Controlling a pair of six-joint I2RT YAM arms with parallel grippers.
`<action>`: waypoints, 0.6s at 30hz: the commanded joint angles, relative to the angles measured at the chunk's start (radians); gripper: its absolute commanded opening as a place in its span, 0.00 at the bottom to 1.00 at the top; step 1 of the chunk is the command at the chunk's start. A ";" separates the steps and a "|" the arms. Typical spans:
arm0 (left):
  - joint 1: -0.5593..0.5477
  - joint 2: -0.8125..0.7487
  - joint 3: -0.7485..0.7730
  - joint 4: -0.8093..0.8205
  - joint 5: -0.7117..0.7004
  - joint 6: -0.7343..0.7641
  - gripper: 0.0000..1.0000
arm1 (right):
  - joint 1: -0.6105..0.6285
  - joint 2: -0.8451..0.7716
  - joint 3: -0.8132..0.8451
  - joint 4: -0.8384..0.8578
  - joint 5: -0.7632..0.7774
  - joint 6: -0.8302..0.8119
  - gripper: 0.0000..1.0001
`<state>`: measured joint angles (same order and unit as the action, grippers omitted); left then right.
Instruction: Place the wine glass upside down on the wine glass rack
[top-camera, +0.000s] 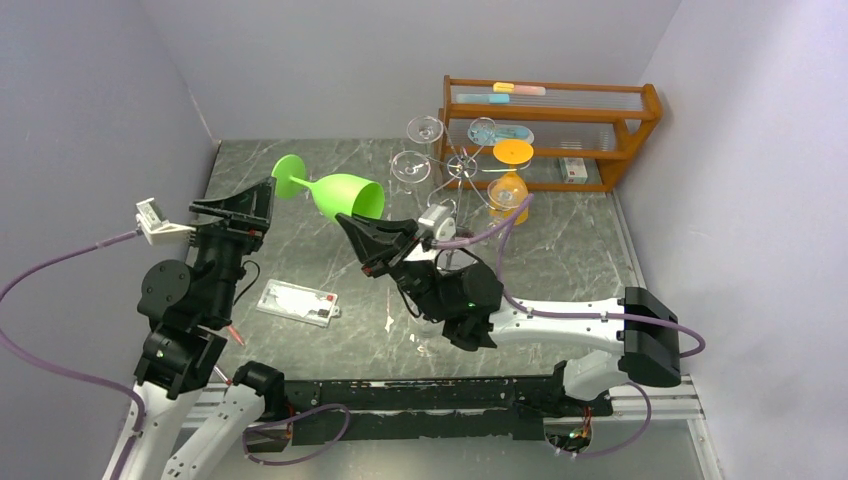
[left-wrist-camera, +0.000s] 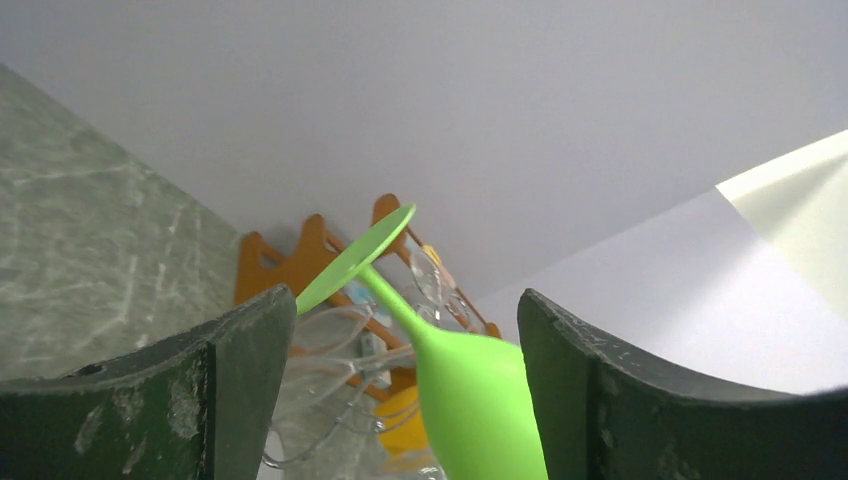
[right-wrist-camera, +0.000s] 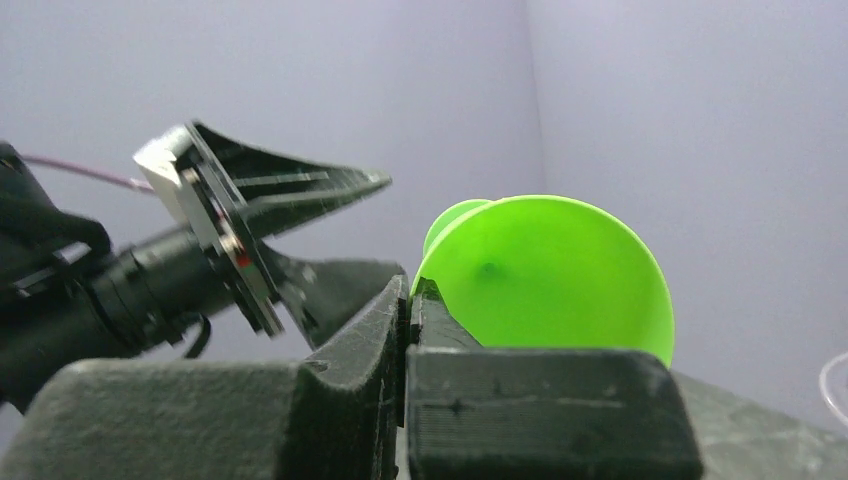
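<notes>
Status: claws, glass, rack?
Right claw shut on wine glass rim; glass sideways, aloft. Left claw open near its foot. Wine glass rack holds an orange glass.

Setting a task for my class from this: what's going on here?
The right gripper is shut on the rim of the green wine glass, holding it on its side above the table. The left gripper is open, the glass's stem showing between its fingers, ungripped. The chrome wine glass rack stands behind, and the green glass is not on it yet.
</notes>
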<state>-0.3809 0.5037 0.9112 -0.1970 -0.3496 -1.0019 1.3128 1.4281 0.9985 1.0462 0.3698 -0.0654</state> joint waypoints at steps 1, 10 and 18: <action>0.007 0.012 -0.009 0.056 0.139 -0.099 0.85 | 0.005 0.015 -0.009 0.221 -0.036 0.015 0.00; 0.007 0.086 0.008 0.179 0.272 -0.246 0.88 | 0.003 0.024 0.000 0.244 -0.099 0.064 0.00; 0.007 0.039 -0.064 0.288 0.192 -0.371 0.62 | 0.003 0.033 -0.019 0.262 -0.146 0.064 0.00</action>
<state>-0.3809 0.5667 0.8856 -0.0208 -0.1371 -1.2839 1.3128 1.4448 0.9958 1.2346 0.2626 -0.0032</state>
